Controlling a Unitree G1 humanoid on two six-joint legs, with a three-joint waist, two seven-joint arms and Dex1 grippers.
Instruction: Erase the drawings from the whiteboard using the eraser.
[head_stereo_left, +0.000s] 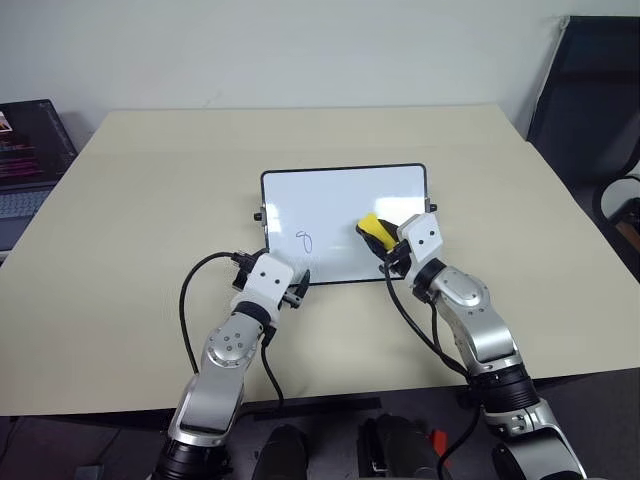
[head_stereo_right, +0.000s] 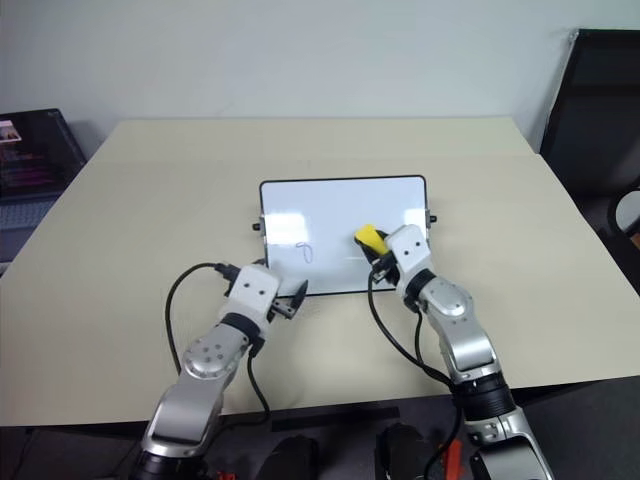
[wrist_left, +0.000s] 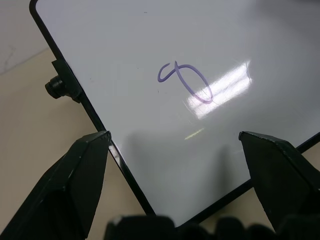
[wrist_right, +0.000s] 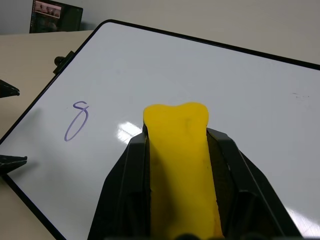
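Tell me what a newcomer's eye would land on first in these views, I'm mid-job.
First the bright yellow eraser, clamped in the right claw over the right part of the whiteboard, which lies mid-table. Next the one purplish squiggle on the board's left part, to the eraser's left and not under it. The left claw stands open at the board's near left corner, holding nothing.

Office or lab room, I'd say — plain beige table (head_stereo_left: 150, 200) against a bare pale wall (head_stereo_left: 300, 50), open laptop (head_stereo_left: 25, 160) at its left edge, dark chair (head_stereo_left: 590, 110) at right.
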